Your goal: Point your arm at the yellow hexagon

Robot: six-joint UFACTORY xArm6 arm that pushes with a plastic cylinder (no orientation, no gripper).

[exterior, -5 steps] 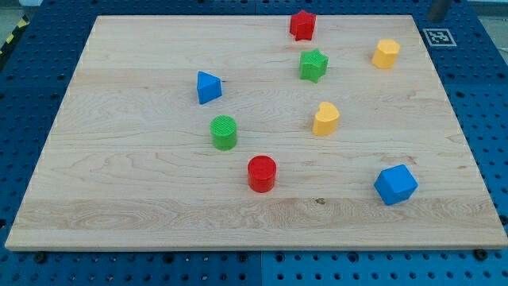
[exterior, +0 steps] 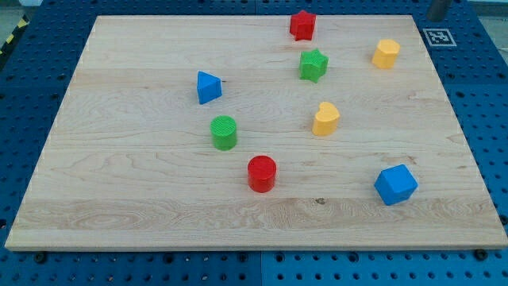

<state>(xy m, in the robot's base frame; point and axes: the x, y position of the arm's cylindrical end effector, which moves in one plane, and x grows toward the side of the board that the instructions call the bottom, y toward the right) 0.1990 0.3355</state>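
My tip in view above the square marker; yellow hexagon (exterior: 386, 53) untouched near board's (exterior: 119, 199) top right.

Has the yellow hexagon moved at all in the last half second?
No. The yellow hexagon sits at the same spot near the board's top-right corner, just left of the square marker. My tip is visible just above the marker.

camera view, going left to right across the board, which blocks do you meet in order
blue triangle → green cylinder → red cylinder → red star → green star → yellow heart → yellow hexagon → blue cube. My tip shows at the top right in this view.
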